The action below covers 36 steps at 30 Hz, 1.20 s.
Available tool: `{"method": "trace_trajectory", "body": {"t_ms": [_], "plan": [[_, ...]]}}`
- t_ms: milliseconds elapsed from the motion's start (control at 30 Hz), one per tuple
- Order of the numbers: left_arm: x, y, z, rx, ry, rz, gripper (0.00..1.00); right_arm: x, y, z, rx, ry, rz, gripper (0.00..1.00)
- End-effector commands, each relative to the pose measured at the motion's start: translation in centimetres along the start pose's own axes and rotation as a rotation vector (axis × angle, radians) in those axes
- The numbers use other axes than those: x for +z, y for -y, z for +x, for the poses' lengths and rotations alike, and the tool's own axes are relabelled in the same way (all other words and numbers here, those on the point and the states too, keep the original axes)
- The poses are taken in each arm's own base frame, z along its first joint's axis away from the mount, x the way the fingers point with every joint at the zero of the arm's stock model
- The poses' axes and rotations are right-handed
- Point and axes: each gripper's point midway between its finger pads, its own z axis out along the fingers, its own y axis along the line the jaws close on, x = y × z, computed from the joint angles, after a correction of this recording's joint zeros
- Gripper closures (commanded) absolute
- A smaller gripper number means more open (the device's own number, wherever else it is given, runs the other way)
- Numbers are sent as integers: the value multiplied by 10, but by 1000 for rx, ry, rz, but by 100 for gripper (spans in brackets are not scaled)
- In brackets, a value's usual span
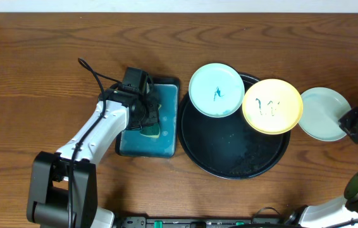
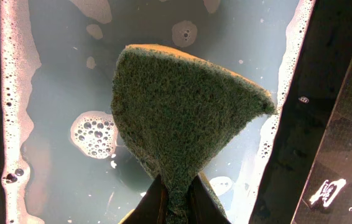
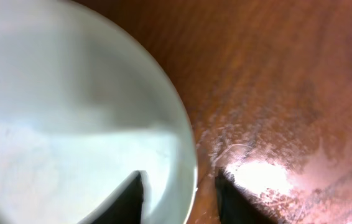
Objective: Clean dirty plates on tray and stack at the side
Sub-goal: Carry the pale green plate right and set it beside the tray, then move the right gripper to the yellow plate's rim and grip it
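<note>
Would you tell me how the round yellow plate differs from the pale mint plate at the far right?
The yellow plate carries teal scribbles; the far-right pale mint plate looks unmarked. The yellow plate sits over the rim of the round black tray; the mint one lies on the wooden table. Both are round.

The black tray point(image 1: 220, 152) lies mid-table. A scribbled mint plate point(image 1: 216, 90) overlaps its upper-left rim, and a scribbled yellow plate point(image 1: 272, 106) overlaps its upper-right rim. Just right of the tray, an unmarked pale plate point(image 1: 318, 114) rests on the tabletop point(image 1: 27, 76), with the right gripper point(image 1: 355, 125) at its far edge. Left of the tray, the left gripper point(image 1: 146, 117) sits over a sponge point(image 1: 154, 132) in the teal sponge tray point(image 1: 166, 142).
</note>
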Motion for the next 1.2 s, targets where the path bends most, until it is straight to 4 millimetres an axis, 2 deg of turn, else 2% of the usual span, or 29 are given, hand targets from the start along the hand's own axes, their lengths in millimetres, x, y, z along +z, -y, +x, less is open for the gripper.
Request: {"method": "trace_trajectory", "body": {"t_ms": [0, 133, 167, 300, 600, 667, 800, 933, 1033, 1167], "plan": [[3, -3, 2, 3, -9, -10, 92, -5, -12, -4, -28, 6, -49, 53], [3, -3, 2, 3, -9, -10, 92, -14, -40, -4, -96, 4, -207, 53], [3, -3, 2, 3, -9, -10, 92, -20, -57, -1, -153, 2, -290, 53], [3, -3, 2, 3, -9, -10, 92, -33, -97, 15, -305, -21, -466, 53], [3, -3, 2, 3, -10, -10, 92, -38, -147, 53, -563, -34, -485, 57], [3, -3, 2, 3, -9, -10, 92, -37, -153, 59, -593, -35, -467, 57], [3, -3, 2, 3, -9, -10, 92, -31, -151, 65, -624, -33, -396, 63], [3, -3, 2, 3, -9, -10, 92, -27, -148, 70, -633, -42, -368, 75], [3, -3, 2, 3, -9, -10, 92, -25, -147, 72, -633, -48, -367, 87], [3, -3, 2, 3, -9, -10, 92, -25, -145, 74, -633, -56, -362, 95]]}}
